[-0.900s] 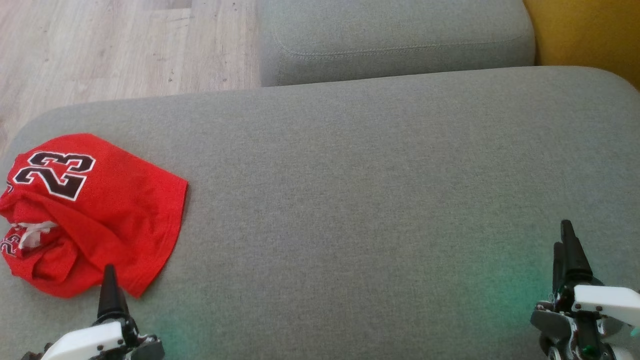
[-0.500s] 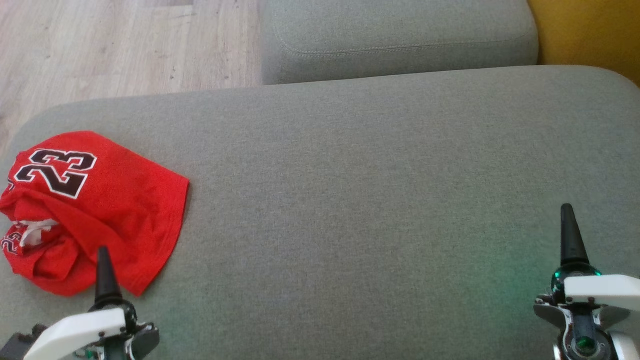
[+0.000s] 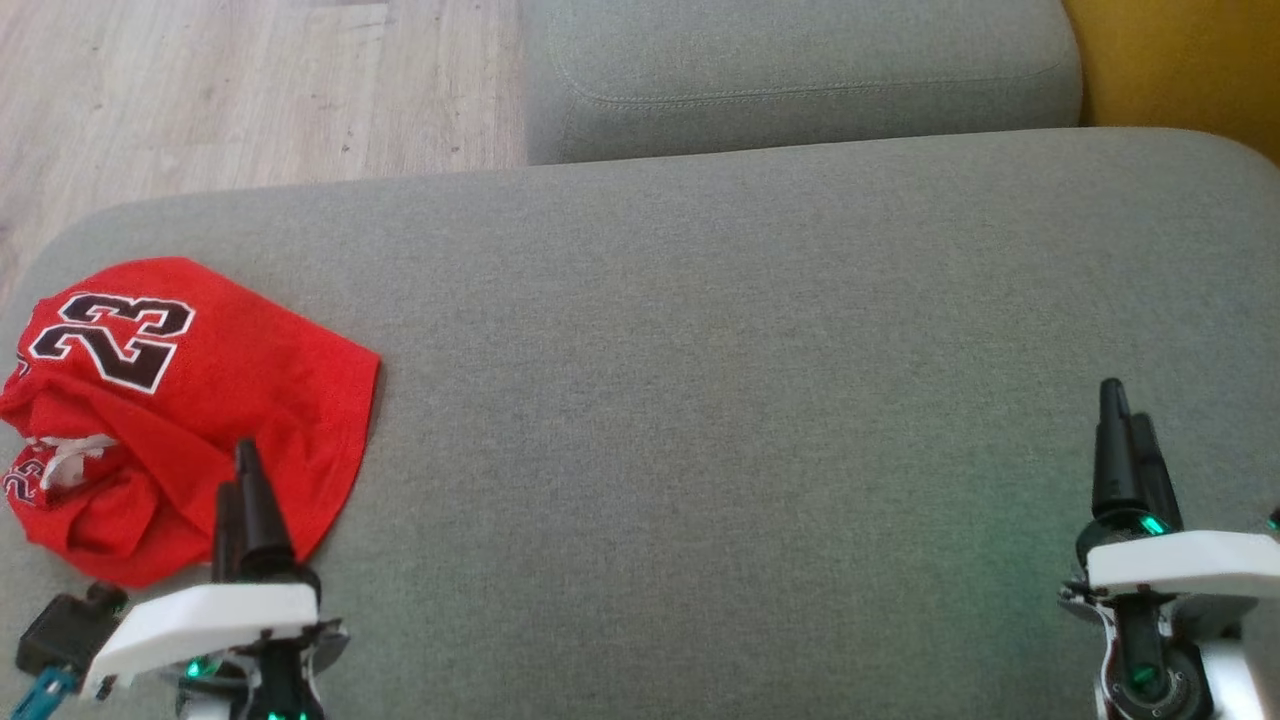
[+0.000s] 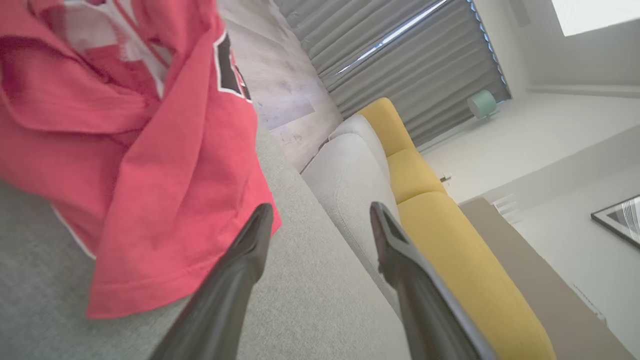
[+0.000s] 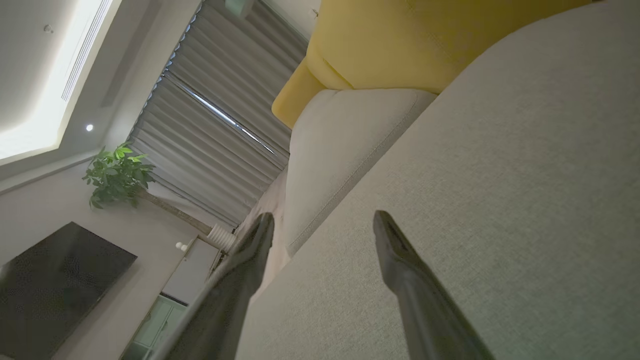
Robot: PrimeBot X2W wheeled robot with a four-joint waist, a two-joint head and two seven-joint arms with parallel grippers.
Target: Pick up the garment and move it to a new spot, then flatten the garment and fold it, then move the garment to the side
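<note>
The garment (image 3: pixel 190 410) is a red jersey with a black "23", lying crumpled at the left end of the grey sofa cushion (image 3: pixel 700 400). My left gripper (image 3: pixel 240 470) hovers over the jersey's near right corner, open and empty. In the left wrist view the garment (image 4: pixel 135 150) spreads to the upper left, and the left gripper (image 4: pixel 320 217) has one fingertip over its hem. My right gripper (image 3: pixel 1120 410) stands open and empty over bare cushion at the lower right, far from the jersey. In the right wrist view the right gripper (image 5: pixel 322 222) has its fingers spread over grey fabric.
A second grey cushion (image 3: pixel 800 80) lies beyond the main one. Yellow upholstery (image 3: pixel 1180 60) fills the top right corner. Wooden floor (image 3: pixel 240 90) lies past the cushion's far left edge. A dark cable connector (image 3: pixel 60 630) sits by my left wrist.
Both grippers have moved forward. The left one also shifted right and now reaches over the jersey's near corner. The jersey itself lies as before.
</note>
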